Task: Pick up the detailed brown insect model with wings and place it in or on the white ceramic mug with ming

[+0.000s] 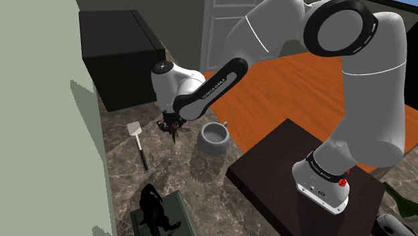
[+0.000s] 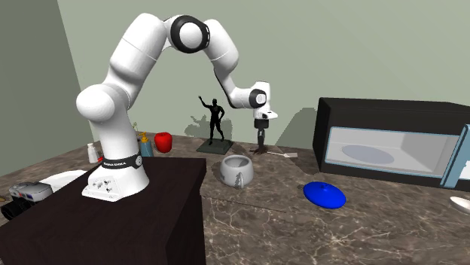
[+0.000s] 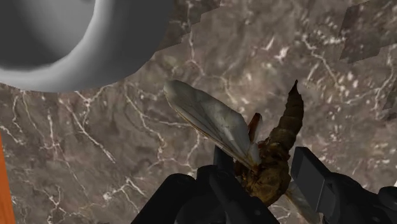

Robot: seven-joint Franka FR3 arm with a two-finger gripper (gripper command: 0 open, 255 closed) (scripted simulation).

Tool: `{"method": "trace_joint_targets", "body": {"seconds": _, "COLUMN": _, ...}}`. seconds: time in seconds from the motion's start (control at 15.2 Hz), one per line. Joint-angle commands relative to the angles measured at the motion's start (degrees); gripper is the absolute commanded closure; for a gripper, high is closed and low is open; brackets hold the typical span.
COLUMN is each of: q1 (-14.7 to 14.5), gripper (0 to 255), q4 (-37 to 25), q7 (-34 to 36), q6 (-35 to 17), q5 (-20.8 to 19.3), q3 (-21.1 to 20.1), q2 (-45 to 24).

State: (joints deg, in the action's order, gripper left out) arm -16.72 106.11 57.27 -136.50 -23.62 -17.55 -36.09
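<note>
A brown insect model (image 3: pixel 270 149) with pale veined wings sits clasped between my black fingers (image 3: pixel 309 177), lifted above the marble counter. In the shoulder view my gripper (image 1: pixel 174 127) hangs over the counter just left of the pale mug (image 1: pixel 214 138), with the insect (image 1: pixel 176 133) dangling below it. The second exterior view shows the gripper (image 2: pixel 260 138) behind and to the right of the mug (image 2: pixel 237 170), whose grey handle faces the camera. Part of the mug's rim (image 3: pixel 76 44) also appears ahead of the fingers in the wrist view.
A white spatula (image 1: pixel 138 143) with a black handle lies to the shoulder view's left of the gripper. A black figurine (image 2: pixel 215 120) stands on a plate behind. A microwave (image 2: pixel 392 139), a blue lid (image 2: pixel 325 195), a red apple (image 2: pixel 163 141) and the dark stand (image 1: pixel 301 181) surround the area.
</note>
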Motion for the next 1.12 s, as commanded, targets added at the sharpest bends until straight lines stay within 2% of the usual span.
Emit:
{"method": "trace_joint_targets", "body": {"seconds": 0.0, "q1": 0.32, "gripper": 255, "q4": 0.19, "q7": -0.45, "q6": 1.01, "q5": 0.56, "q3": -0.44, "q2": 1.23}}
{"method": "trace_joint_targets", "body": {"seconds": 0.99, "q1": 2.06, "gripper": 255, "q4": -0.01, "q7": -3.42, "q6": 8.3, "q5": 4.41, "q3": -3.0, "q2": 8.75}}
{"method": "trace_joint_targets", "body": {"seconds": 1.06, "q1": 3.0, "gripper": 255, "q4": 3.01, "q7": -3.89, "q6": 7.03, "q5": 4.76, "q3": -3.13, "q2": 10.66}}
